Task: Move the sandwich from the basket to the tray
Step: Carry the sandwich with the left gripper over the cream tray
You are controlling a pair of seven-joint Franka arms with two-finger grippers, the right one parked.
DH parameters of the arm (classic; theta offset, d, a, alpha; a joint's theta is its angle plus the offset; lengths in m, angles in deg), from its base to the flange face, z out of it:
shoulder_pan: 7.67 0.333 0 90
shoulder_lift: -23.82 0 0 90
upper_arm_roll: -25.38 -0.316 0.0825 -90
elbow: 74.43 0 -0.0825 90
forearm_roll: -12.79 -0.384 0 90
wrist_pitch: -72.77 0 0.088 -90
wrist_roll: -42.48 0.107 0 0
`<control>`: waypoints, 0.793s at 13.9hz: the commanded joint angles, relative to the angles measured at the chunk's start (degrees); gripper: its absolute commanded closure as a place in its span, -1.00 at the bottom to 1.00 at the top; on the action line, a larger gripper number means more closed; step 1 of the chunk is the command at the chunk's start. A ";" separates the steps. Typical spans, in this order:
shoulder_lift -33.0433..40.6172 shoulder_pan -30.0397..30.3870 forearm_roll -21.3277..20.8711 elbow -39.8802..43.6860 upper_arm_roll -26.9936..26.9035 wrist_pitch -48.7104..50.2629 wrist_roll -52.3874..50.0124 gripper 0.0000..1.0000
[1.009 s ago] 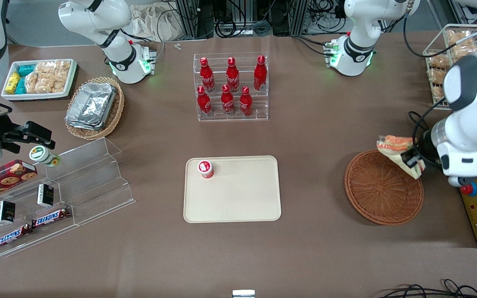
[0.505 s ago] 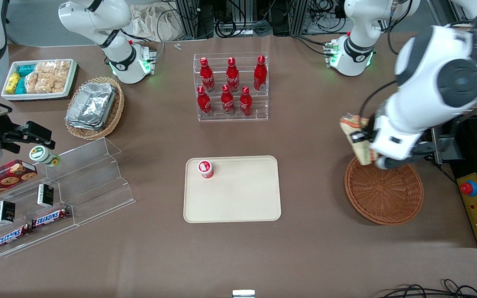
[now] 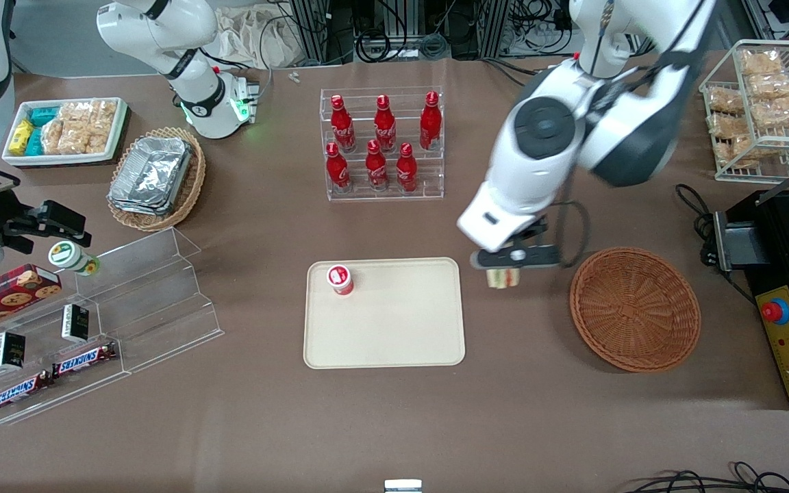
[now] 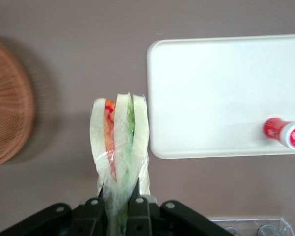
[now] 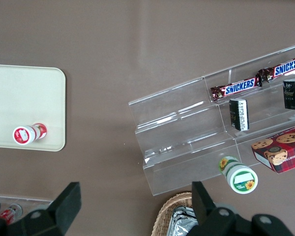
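Note:
My left gripper (image 3: pixel 503 269) (image 4: pixel 119 196) hangs above the bare table between the tray and the basket, shut on the sandwich (image 3: pixel 503 277) (image 4: pixel 120 137). The sandwich is a wrapped wedge of white bread with orange and green layers, held by its narrow end between the black fingers (image 4: pixel 139 209). The cream tray (image 3: pixel 394 335) (image 4: pixel 211 93) lies flat just beside the sandwich, toward the parked arm's end. The round reddish-brown basket (image 3: pixel 634 309) (image 4: pixel 7 103) sits with nothing in it, toward the working arm's end.
A small red-capped bottle (image 3: pixel 340 279) (image 4: pixel 285 133) stands on a corner of the tray. A clear rack of red cola bottles (image 3: pixel 382 145) stands farther from the front camera. A tan basket of foil trays (image 3: pixel 156 177) and clear stepped shelves (image 3: pixel 127 301) are toward the parked arm's end.
The left arm has swung the sandwich from above the basket's rim to over the table beside the tray. The basket stays put.

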 commanded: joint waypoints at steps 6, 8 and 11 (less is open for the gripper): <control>-18.39 -3.06 -5.73 2.22 -0.47 -19.77 1.24 1.00; -20.24 -3.06 -7.33 2.22 -0.47 -21.28 1.32 1.00; -22.35 -2.98 -8.48 2.30 -0.47 -23.04 2.73 1.00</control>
